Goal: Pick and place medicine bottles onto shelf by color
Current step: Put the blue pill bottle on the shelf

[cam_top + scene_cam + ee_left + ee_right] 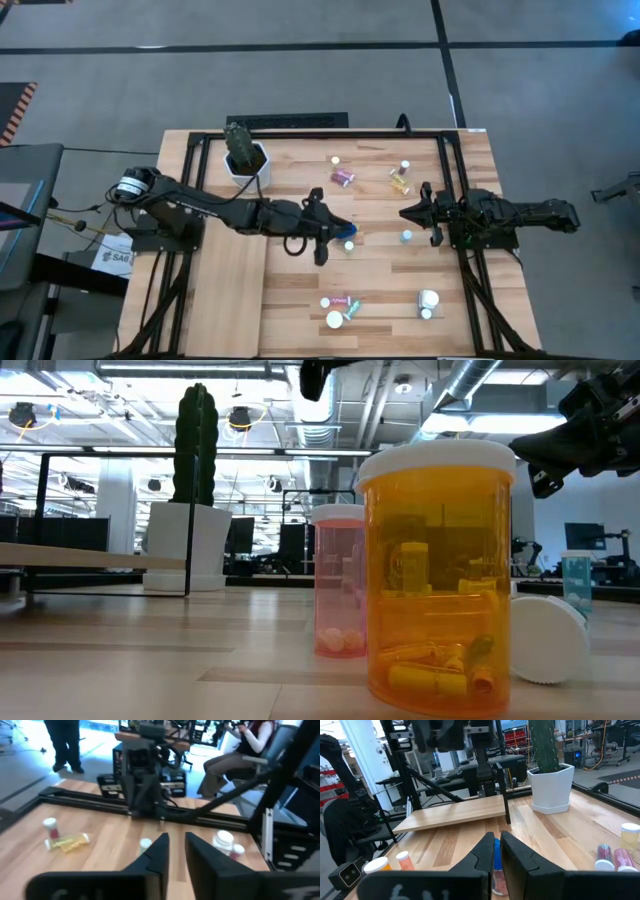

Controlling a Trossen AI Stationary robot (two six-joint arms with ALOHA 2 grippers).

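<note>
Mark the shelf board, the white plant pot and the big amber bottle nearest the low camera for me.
shelf [455,817], right wrist view, middle of its pale top face.
white plant pot [247,167], high view, its white rim.
amber bottle [437,580], low view, middle of its orange body.

Bright, even overhead light (ceiling lamps [243,417] glare in the low view), left wrist view motion-blurred throughout.

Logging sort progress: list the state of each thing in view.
Shelf: bare, no bottles.
Amber bottle: upright, capped.
Pink bottle: upright, capped.
Cactus pot: upright.
Left gripper: hovering mid-table.
Right gripper: shut, above the table.
</note>
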